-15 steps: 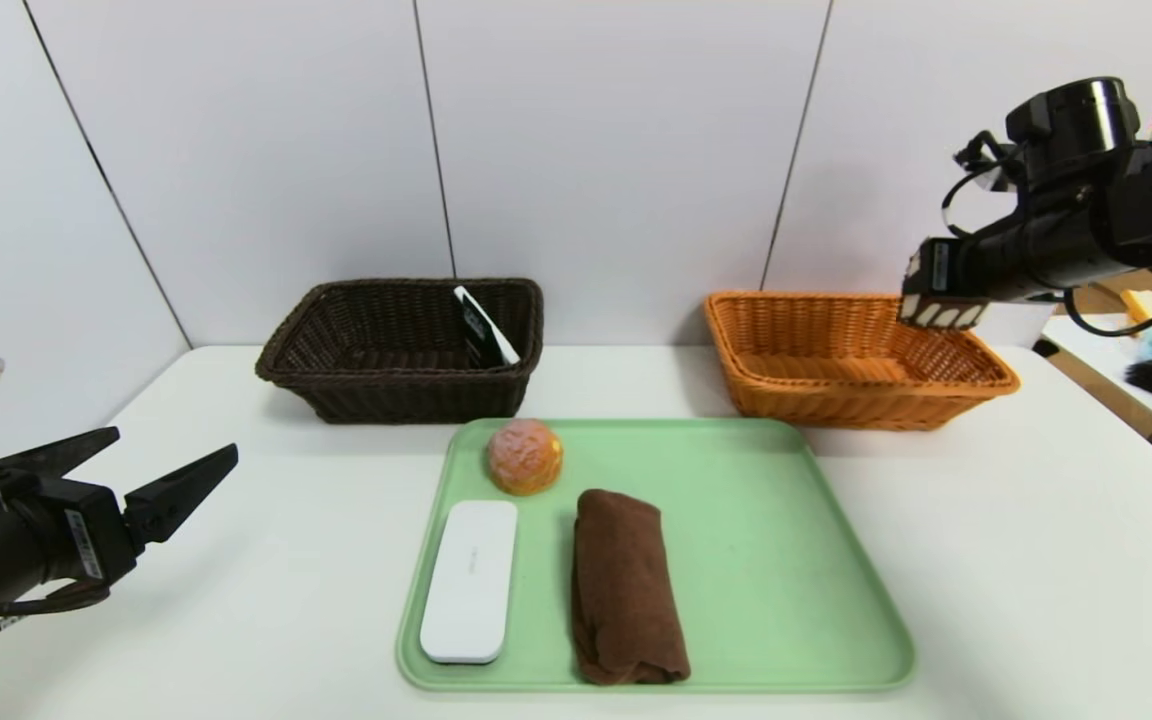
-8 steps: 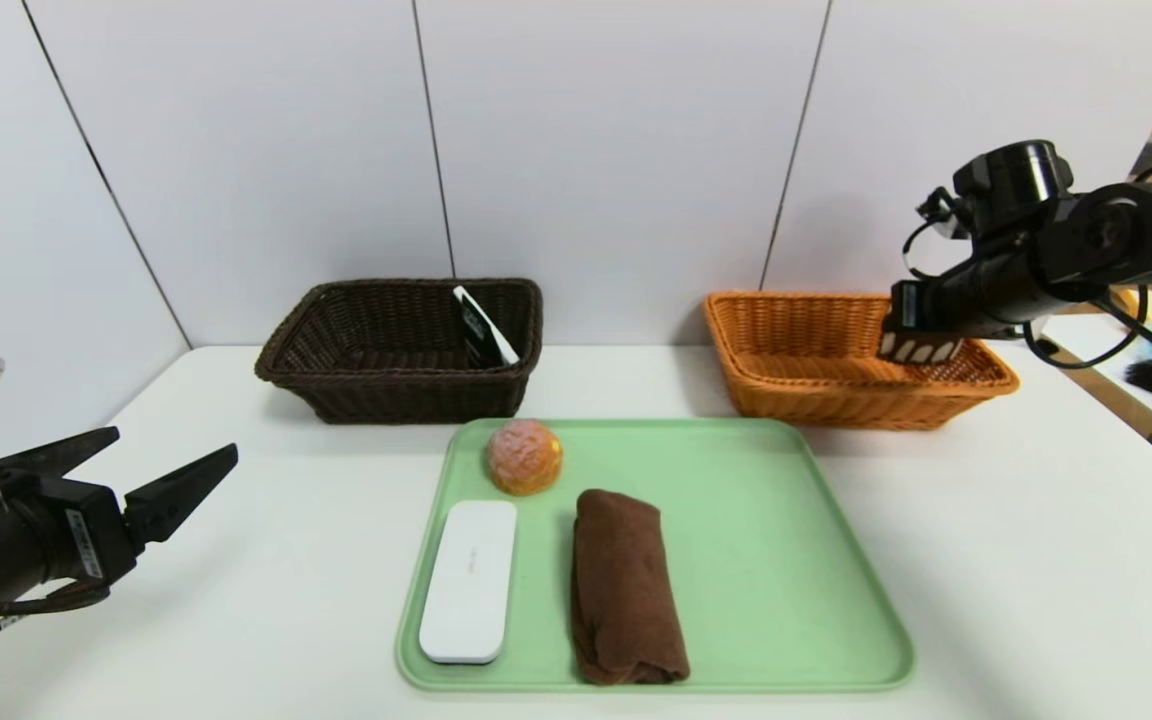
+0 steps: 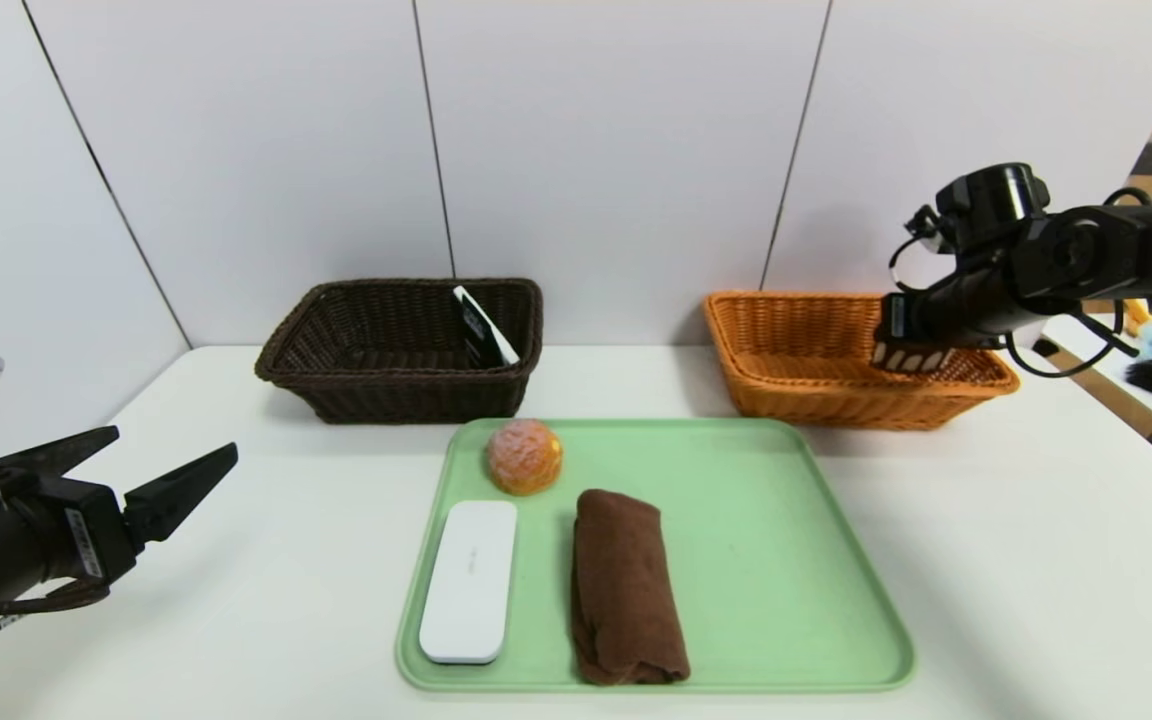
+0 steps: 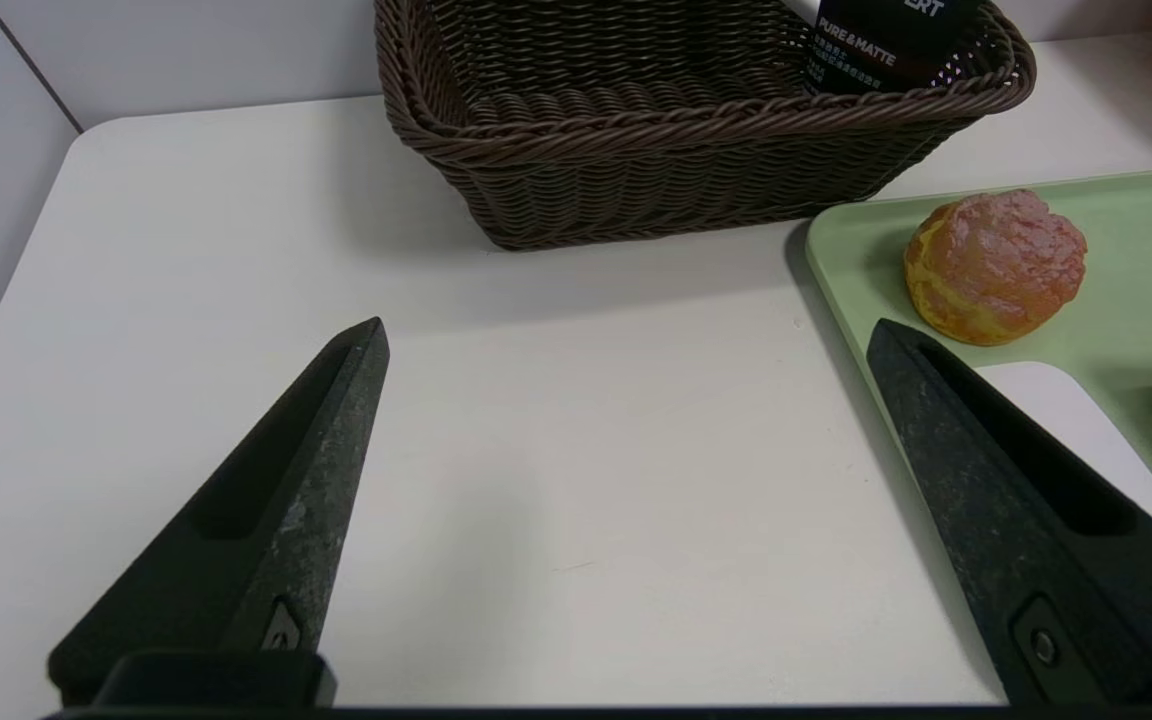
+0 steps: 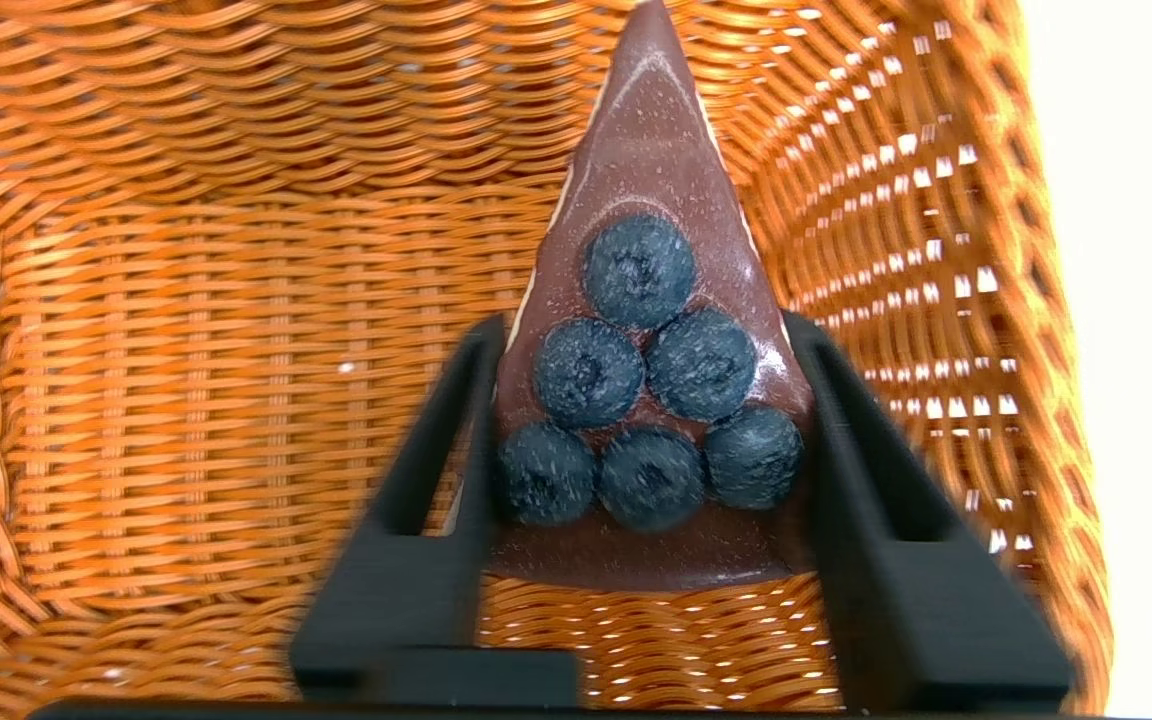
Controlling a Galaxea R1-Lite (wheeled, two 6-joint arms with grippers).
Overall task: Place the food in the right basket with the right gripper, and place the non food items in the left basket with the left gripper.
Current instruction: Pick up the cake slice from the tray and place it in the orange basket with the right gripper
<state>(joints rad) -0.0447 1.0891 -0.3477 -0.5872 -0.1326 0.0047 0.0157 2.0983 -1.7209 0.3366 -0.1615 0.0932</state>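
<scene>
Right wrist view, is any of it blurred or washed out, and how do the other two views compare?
Right wrist view: the orange basket weave smears at the edges, the cake slice is fairly crisp, and the table strip beside the basket is blown out white. Head view: sharp, with soft shadows beside the green tray. Left wrist view: crisp, evenly lit.

bright even light, soft shadows, slight wrist-view blur

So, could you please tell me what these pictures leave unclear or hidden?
- Head view: the cake slice is mostly hidden behind the right gripper inside the orange basket.
- Right wrist view: whether the fingers still press the slice, or whether it rests on the basket floor, cannot be told.
- Left wrist view: the black tube in the dark basket is cut off by the frame edge.
</scene>
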